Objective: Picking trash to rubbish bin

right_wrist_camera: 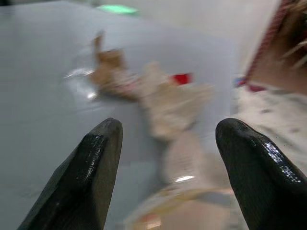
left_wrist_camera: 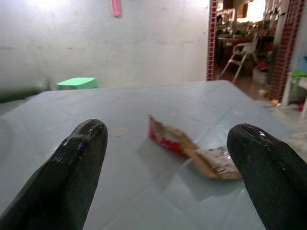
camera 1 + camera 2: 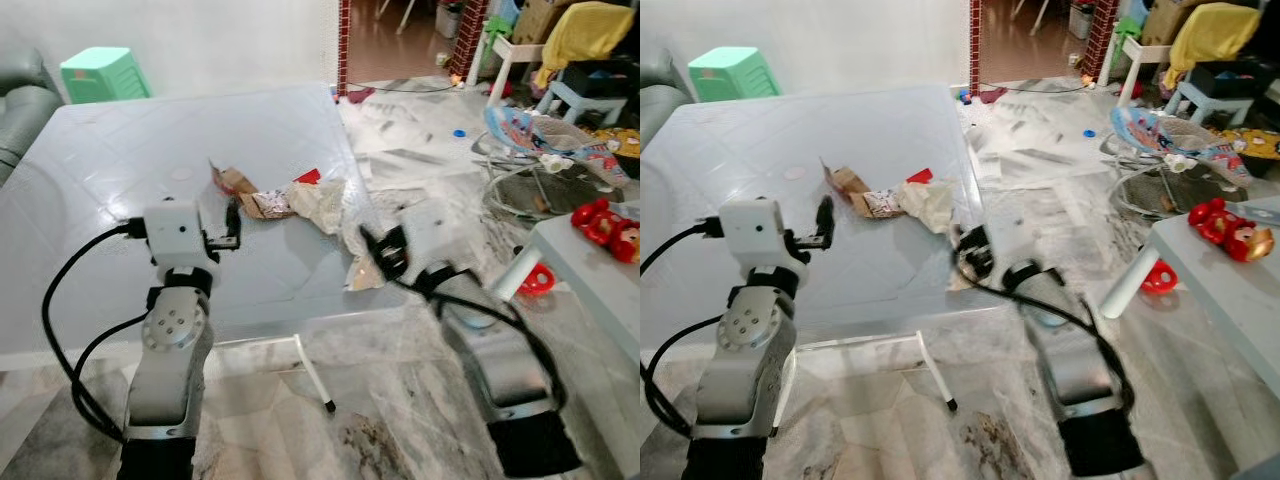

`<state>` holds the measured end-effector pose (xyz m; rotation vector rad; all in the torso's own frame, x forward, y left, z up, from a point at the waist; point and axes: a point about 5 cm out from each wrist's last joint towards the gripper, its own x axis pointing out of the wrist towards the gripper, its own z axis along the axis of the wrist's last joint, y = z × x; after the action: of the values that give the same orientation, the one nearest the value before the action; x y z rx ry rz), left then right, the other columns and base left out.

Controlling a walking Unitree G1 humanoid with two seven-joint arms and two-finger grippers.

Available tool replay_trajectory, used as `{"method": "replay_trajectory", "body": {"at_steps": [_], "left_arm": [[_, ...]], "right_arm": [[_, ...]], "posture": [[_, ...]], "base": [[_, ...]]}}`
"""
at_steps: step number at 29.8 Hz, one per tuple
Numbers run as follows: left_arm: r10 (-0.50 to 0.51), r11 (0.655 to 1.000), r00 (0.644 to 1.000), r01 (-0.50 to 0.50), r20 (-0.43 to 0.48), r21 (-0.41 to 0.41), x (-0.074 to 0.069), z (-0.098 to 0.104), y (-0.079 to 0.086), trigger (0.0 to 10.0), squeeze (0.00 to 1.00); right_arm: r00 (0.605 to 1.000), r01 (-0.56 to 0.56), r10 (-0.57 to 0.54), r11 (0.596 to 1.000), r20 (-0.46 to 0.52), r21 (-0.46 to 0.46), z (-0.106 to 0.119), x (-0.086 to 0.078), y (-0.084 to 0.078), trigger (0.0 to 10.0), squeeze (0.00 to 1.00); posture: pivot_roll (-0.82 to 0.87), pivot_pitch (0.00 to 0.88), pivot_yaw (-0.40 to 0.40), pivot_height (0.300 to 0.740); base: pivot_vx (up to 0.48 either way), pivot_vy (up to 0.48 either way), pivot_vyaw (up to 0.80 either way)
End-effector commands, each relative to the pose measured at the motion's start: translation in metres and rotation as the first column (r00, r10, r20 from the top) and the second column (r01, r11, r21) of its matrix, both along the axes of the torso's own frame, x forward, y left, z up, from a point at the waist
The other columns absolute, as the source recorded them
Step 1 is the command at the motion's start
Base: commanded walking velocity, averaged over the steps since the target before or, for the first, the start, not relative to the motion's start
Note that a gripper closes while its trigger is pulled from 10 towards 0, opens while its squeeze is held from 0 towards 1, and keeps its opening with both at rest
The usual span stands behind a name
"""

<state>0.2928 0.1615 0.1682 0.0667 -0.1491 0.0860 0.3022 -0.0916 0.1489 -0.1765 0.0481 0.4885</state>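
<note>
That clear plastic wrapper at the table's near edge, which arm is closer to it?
Right. The right gripper is open right over the clear plastic wrapper, while the left gripper hovers farther along the table, facing the brown wrapper.

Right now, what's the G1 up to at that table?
It stands at the pale table with both arms raised toward a cluster of trash on it. The left pincer is open and points at a torn red-and-brown wrapper, not touching it. The right pincer is open near the table's right edge, just short of a clear plastic wrapper, with crumpled paper beyond. Nothing is gripped yet, and I can't make out a bin.
</note>
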Motion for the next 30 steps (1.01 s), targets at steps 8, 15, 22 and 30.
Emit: {"method": "replay_trajectory", "body": {"at_steps": [8, 15, 22, 30], "left_arm": [[-0.026, 0.994, 1.0, 0.027, -0.014, 0.109, -0.024, -0.009, -0.006, 10.0, 0.0], [-0.022, 0.987, 0.999, 0.027, -0.03, 0.156, -0.041, -0.014, -0.006, 10.0, 0.0], [-0.01, 0.984, 0.999, 0.016, -0.037, 0.178, -0.049, -0.014, -0.002, 10.0, 0.0], [-0.01, 0.983, 0.999, 0.018, -0.047, 0.182, -0.053, -0.015, -0.004, 10.0, 0.0]], "right_arm": [[0.999, -0.015, 0.014, 0.999, -0.03, -0.035, -0.01, -0.003, 0.002, 10.0, 0.0], [0.997, 0.073, -0.07, 0.991, 0.038, -0.109, -0.013, 0.01, -0.002, 10.0, 0.0], [0.987, 0.148, -0.137, 0.979, 0.083, -0.143, -0.018, 0.022, -0.005, 10.0, 0.0], [0.981, 0.184, -0.169, 0.965, 0.09, -0.187, -0.03, 0.034, -0.005, 10.0, 0.0]], "posture": [[0.06, 0.07, 0.018, 0.74], [0.11, 0.083, 0.014, 0.74], [0.13, 0.091, 0.012, 0.74], [0.15, 0.098, 0.008, 0.74]], "base": [[0.0, 0.0, 0.0], [0.0, 0.0, 0.0], [0.0, 0.0, 0.0], [0.0, 0.0, 0.0]]}}
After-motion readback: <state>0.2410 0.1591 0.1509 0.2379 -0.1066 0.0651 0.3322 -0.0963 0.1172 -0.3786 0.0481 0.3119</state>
